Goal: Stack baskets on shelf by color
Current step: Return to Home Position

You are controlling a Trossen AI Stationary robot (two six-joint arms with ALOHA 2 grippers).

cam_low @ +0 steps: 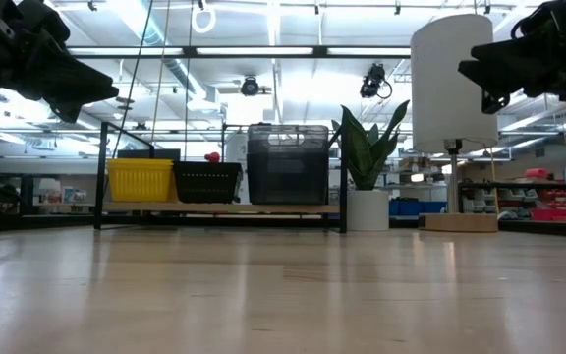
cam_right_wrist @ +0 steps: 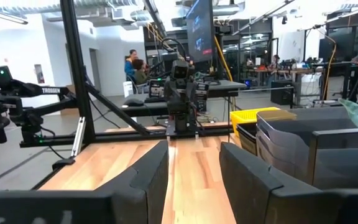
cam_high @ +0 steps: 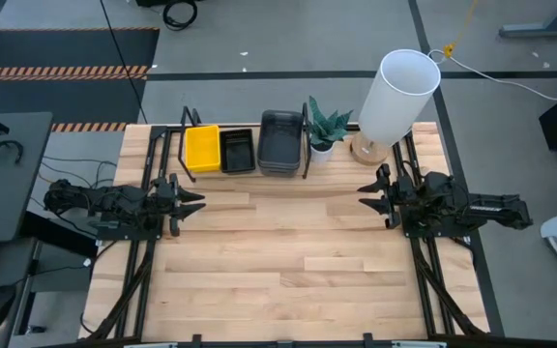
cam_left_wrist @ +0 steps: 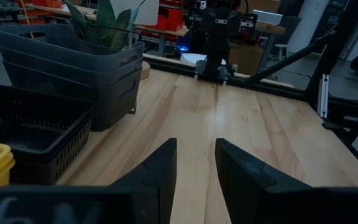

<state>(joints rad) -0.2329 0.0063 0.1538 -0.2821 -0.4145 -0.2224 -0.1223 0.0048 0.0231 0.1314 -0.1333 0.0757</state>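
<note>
Over the left side of the tabletop (cam_high: 288,261): left gripper (cam_high: 197,202), raised clear of the wood, fingers (cam_left_wrist: 157,177) apart with bare planks showing through the gap, holding nothing. Opposite it, over the right side and facing it across the boards: right gripper (cam_high: 364,193), also raised, fingers (cam_right_wrist: 146,177) spread and empty. Well apart from each other, tips pointing inward

Beyond both grippers, along the far edge of the table and nearer the left gripper than the right: shelf (cam_low: 219,208), light wood with thin black rails. On it, three stacks side by side. Closest to the left gripper, just past its tips: yellow baskets (cam_high: 201,148). Next along, just beside them: black baskets (cam_high: 237,151). Farthest from the left gripper, about midway between the two grippers: dark grey baskets (cam_high: 280,143), nested three high in the left wrist view and taller than the other two stacks

Past the grey stack, toward the right gripper: small potted plant (cam_high: 323,130) in a white pot. Beyond the right gripper's tips, at the far edge: lamp with white cylinder shade (cam_high: 397,92) on a wooden base (cam_high: 366,150). Past the right gripper's fingers, off the table: people (cam_right_wrist: 134,67) at desks
</note>
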